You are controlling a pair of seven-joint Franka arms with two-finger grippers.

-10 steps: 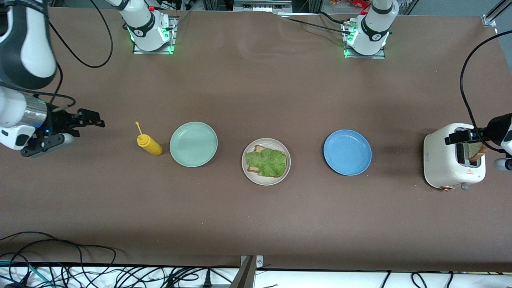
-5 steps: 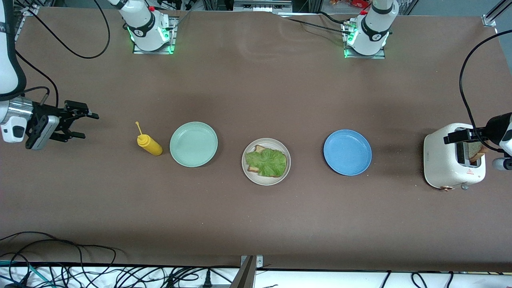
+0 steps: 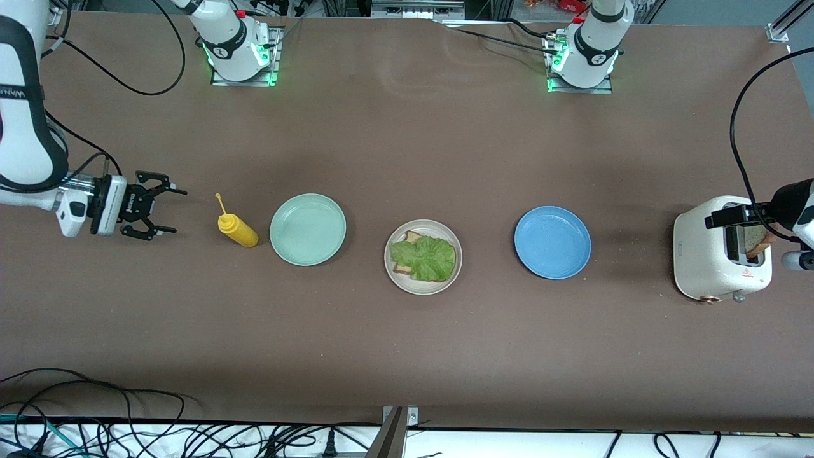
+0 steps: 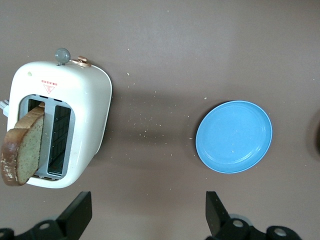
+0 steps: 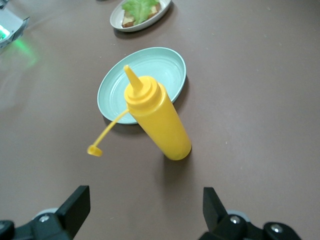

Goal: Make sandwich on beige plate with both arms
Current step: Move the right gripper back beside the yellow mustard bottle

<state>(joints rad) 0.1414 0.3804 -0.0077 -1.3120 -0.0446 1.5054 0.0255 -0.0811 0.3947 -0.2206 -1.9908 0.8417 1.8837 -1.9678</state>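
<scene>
**A:** Where does the sandwich stand?

**B:** On the beige plate (image 3: 423, 257) at the middle of the table there is one bread slice (image 3: 413, 238) with a ruffled lettuce leaf (image 3: 425, 257) lying on top of it. No second slice covers the leaf. The other slice of bread (image 4: 21, 152) stands tilted in a slot of the white toaster (image 3: 722, 257), at the left arm's end of the table.

**A:** And the plates either side?

**B:** With the beige plate as the dial's centre in the front view, the mint-green plate (image 3: 308, 229) is at about nine o'clock and the blue plate (image 3: 552, 242) at about three o'clock. A yellow squeeze bottle (image 3: 237, 229), its cap hanging loose on its strap, stands just beside the mint-green plate, toward the right arm's end.

**A:** The grippers?

**B:** The right gripper (image 3: 164, 214) hovers low near the bottle, fingers spread wide, holding nothing. The left gripper (image 4: 147, 215) hangs over the toaster, fingers likewise spread, empty.
</scene>
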